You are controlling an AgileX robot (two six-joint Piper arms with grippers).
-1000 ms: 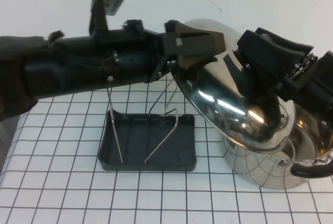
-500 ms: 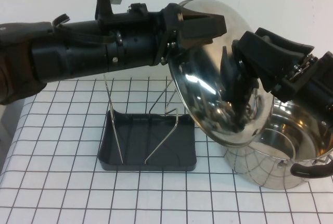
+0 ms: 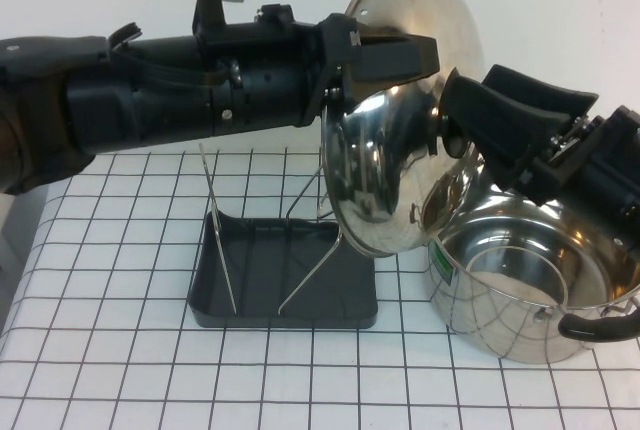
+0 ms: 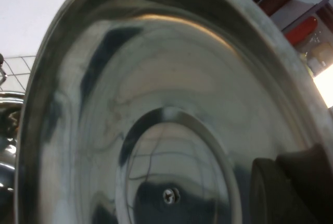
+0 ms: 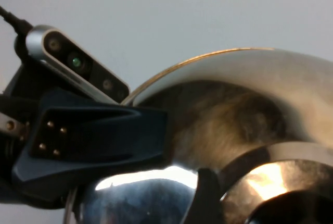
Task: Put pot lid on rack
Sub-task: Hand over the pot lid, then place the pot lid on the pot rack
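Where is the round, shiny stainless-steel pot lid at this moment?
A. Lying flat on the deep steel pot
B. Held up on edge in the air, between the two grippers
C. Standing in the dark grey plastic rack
B: the pot lid stands nearly upright above the table, the left gripper clamping its rim and the right gripper beside it, clear of the rack and the pot.

The pot lid [image 3: 395, 140] is a round, shiny stainless-steel dome, held in the air nearly on edge, its hollow mirrored underside [image 4: 156, 130] turned toward the robot's left (a small centre screw shows there). Its lower rim hangs just above the right end of the rack [image 3: 285, 275], a dark grey rectangular tray with thin bent silver wire uprights, lying flat on the checked table.
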